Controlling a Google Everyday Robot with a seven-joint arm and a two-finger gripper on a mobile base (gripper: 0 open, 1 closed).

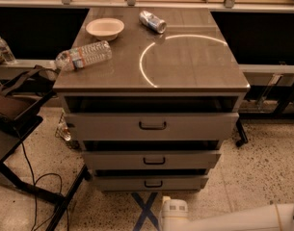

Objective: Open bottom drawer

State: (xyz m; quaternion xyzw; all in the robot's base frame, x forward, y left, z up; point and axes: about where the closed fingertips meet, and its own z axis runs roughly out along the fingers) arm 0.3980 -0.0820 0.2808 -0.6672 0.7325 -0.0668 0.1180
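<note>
Bottom drawer (151, 182): lowest of three grey fronts on the cabinet (194, 76), just above the speckled floor. It is the slimmest and narrowest front. A small black loop handle (153, 184) sits at its centre. A dark band of shadow runs along its top edge, under the middle drawer (151, 160). The inside is not visible, and I cannot judge whether it is pulled out at all. The top drawer (151, 125) is the tallest and widest.

Hidden or unclear, from the left:
- A dark bag or seat (11, 105) is cut by the left edge, with cables on the floor beneath it.
- A crumpled item by the cabinet's lower left corner is too dim to identify.
- A blue taped cross (145, 211) runs off the bottom edge.
- The gripper (171, 211) is a white shape low on the floor side, in front of the bottom drawer and apart from it. Its arm trails off to the right. Its grip state cannot be made out.

Writing:
- The plastic bottle (84, 56) lying on its side on the cabinet's top has a label, unreadable.
- The pale bowl (104, 28) is plain.
- The tipped can (152, 21) shows blue print, illegible.
</note>
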